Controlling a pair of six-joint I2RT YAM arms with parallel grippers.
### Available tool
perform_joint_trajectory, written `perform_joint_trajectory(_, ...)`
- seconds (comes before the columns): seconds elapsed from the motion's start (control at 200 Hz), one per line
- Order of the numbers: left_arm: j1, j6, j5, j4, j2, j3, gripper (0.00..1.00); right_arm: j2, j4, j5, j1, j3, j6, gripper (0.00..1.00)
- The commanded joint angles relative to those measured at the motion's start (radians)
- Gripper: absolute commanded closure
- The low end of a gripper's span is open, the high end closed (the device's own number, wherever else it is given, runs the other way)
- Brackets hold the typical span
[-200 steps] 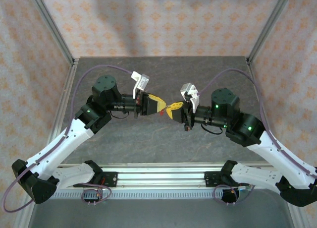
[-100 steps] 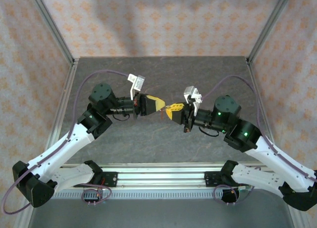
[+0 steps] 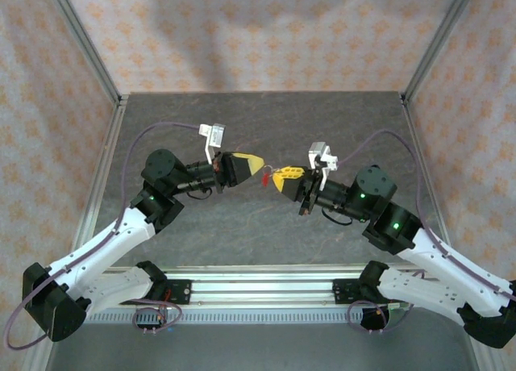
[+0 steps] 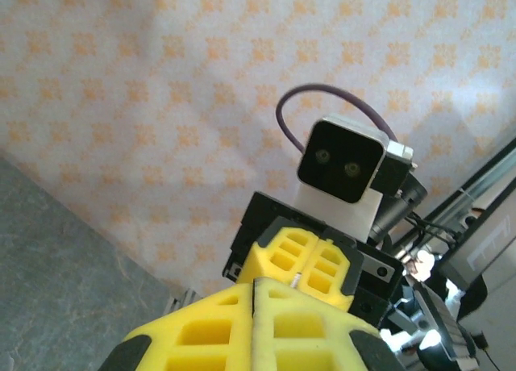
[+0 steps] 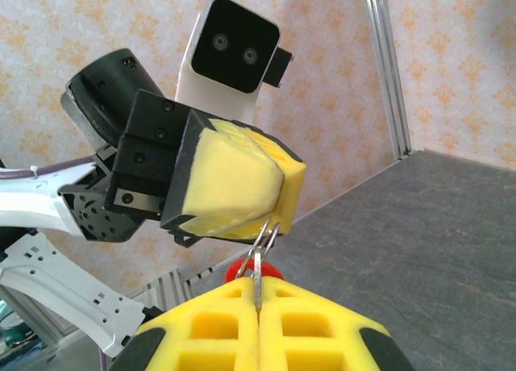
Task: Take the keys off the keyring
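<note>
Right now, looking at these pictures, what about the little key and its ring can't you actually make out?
Left wrist view: the shut left gripper covers whatever it pinches.
Right wrist view: the right gripper buries most of the key and half the red tag.
Same view: the upper end of the ring vanishes at the left gripper's tip.
Top view: key and ring are too small to tell apart.

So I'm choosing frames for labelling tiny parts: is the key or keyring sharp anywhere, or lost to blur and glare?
Right wrist view: keyring and key fairly crisp, evenly lit, no glare. Top external view: sharp, soft shadows on the back wall, but the keyring is a red speck. Left wrist view: washed-out bright patch at lower right.
</note>
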Motion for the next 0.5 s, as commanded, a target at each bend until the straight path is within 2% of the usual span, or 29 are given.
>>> perform_joint_trajectory(0.0,0.012,-0.041,-0.054,0.143,-0.028,-0.016,0.99,-0.026,0.075,0.041,0.01,0.003,0.03,1.0)
perform_joint_trajectory(0.065,0.012,-0.02,-0.063,0.109,-0.046,-0.02,0.83,-0.023,0.027,0.046,0.01,0.027,0.008,1.0)
perform_joint_trajectory(0.18,0.016,0.104,-0.091,-0.082,-0.105,0.012,0.71,-0.006,-0.094,0.033,0.01,0.087,-0.033,1.0)
perform_joint_trajectory(0.37,0.019,0.36,-0.035,-0.494,-0.109,0.195,0.59,0.065,-0.359,-0.028,0.001,0.236,-0.117,1.0)
perform_joint_trajectory(0.496,0.019,0.429,0.055,-0.634,-0.046,0.3,0.52,0.095,-0.416,-0.122,-0.02,0.287,-0.13,1.0)
